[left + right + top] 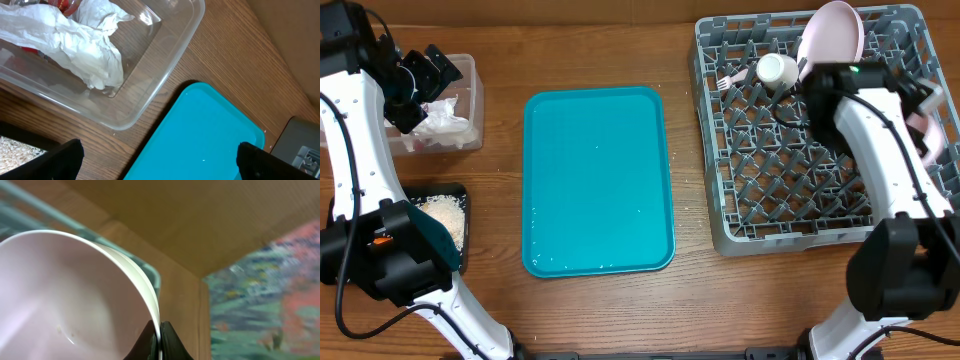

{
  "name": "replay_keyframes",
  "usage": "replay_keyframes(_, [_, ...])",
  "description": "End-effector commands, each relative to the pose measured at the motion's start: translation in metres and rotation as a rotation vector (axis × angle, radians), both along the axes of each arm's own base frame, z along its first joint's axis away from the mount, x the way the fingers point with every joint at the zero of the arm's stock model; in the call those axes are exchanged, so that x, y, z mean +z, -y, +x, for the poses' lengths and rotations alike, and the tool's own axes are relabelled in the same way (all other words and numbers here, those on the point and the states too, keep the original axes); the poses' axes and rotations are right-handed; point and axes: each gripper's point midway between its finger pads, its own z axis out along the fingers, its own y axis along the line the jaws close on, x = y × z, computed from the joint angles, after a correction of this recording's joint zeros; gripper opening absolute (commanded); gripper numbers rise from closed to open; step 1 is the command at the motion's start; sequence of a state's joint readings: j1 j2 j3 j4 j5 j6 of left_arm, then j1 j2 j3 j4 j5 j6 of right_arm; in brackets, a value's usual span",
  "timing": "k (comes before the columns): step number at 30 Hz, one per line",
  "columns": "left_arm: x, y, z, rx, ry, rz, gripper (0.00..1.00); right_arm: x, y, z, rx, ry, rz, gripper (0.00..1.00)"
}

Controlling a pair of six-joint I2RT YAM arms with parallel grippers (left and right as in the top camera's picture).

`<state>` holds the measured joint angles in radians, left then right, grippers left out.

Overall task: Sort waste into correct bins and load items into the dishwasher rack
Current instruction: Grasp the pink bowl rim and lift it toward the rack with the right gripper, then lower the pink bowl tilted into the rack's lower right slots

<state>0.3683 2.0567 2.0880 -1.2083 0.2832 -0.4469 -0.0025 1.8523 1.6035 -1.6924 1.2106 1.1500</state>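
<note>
My right gripper is shut on the rim of a pale bowl, which is tilted over the right edge of the grey dishwasher rack. A small white cup and a pale fork lie in the rack. My left gripper hangs open and holds nothing, above the clear tub. In the tub lie crumpled white napkins and a red wrapper. The black tray holds pale crumbs.
The teal serving tray lies in the middle of the wooden table with a few crumbs around it. Another pale dish stands at the rack's far side. A cardboard wall rises behind the rack.
</note>
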Motion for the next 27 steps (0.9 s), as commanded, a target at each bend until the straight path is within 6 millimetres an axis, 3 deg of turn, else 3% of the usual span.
replay_keyframes(1, [0.018, 0.000, 0.000, 0.009, 0.040, 0.017, 1.00, 0.007, 0.017, -0.015, -0.078, 0.183, -0.120, 0.04])
replay_keyframes(13, [0.018, 0.000, 0.000, 0.009, 0.040, 0.017, 1.00, -0.048, 0.008, -0.023, -0.058, 0.176, -0.113, 0.04])
replay_keyframes(21, [0.018, 0.000, 0.000, 0.009, 0.040, 0.017, 1.00, -0.052, -0.013, -0.012, 0.028, 0.177, -0.122, 0.04])
replay_keyframes(27, [0.018, 0.000, 0.000, 0.009, 0.039, 0.017, 1.00, -0.053, -0.051, 0.005, 0.154, 0.182, -0.107, 0.05])
